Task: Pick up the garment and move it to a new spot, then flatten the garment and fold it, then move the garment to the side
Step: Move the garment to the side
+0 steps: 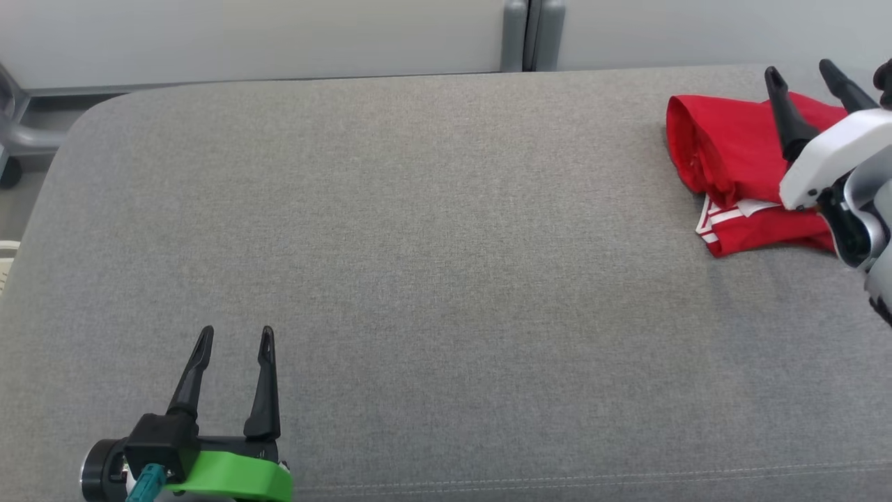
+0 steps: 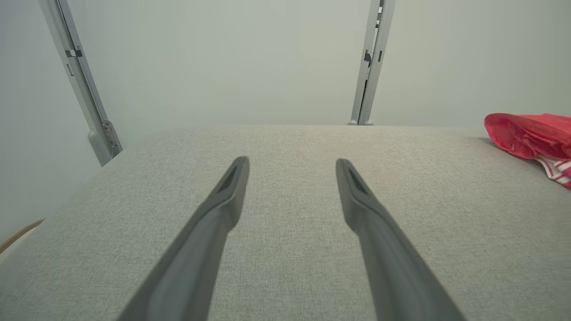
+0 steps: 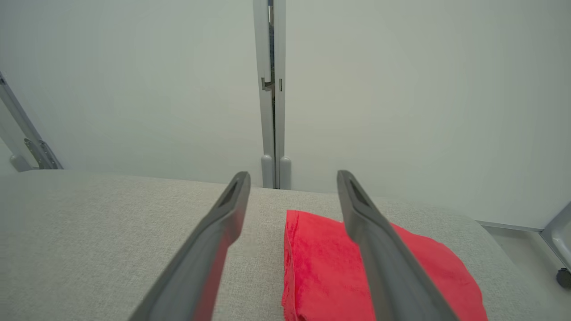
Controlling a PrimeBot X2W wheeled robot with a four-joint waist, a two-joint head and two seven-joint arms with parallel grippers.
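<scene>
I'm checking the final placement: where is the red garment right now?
In the head view the red garment lies folded at the far right of the grey surface, near its back edge, with the open right gripper over it.

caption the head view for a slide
Red garment far right on the cushion, under the open right gripper; left gripper open, empty.

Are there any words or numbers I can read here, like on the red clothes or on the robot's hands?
None: no word, number, brand or sign can be read.
The red garment has white stripes but no letters.
The gray cushion is plain fabric.
The left gripper and the right gripper show no label.
</scene>
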